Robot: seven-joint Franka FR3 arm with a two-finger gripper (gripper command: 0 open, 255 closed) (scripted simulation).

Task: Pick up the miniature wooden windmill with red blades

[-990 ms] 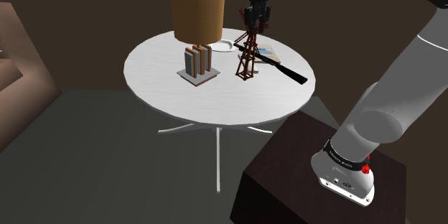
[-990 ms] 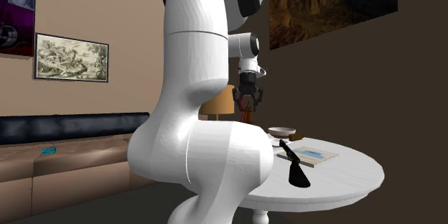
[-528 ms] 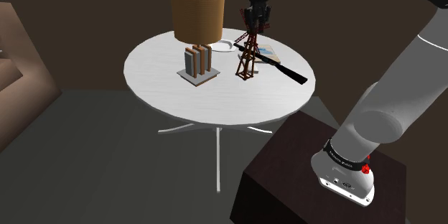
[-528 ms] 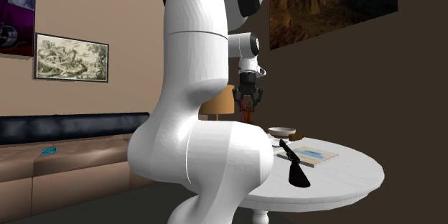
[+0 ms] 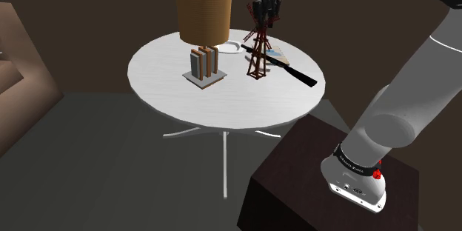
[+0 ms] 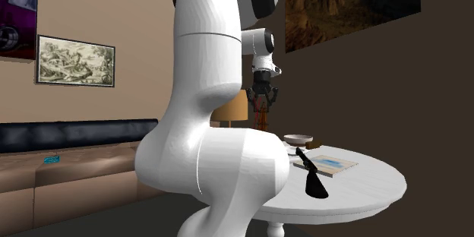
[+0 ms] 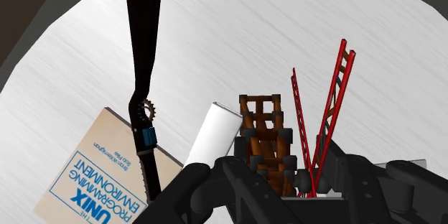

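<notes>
Gripper [image 5: 263, 24] clamped on windmill [image 5: 256, 59] top, jaws nipping brown tower, red blades alongside. Windmill upright nr middle of round table [image 5: 170, 89]; base on or barely off top, can't tell. Grasp looks done, 1 step left: clear lift.

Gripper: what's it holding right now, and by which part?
The gripper clasps the windmill by the top of its tower, beside the red blades.
</notes>
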